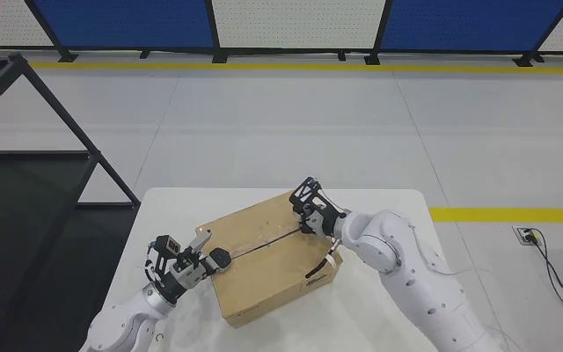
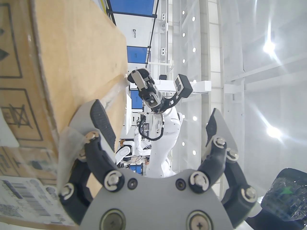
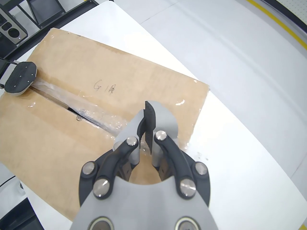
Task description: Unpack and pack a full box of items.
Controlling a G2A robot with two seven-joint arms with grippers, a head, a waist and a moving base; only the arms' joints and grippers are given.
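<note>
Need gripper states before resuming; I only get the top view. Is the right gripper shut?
Observer: Yes. The right wrist view shows the right gripper shut, tips above the box near one end of the taped seam.
Operator: Seam intact?
Observer: No, a dark gap shows partway along it.
Operator: And the other arm?
Observer: The left gripper is open, one finger against the box top at the seam's other end.

Matt cardboard box (image 1: pixel 264 286), glossy clear tape (image 3: pixel 100 118)
</note>
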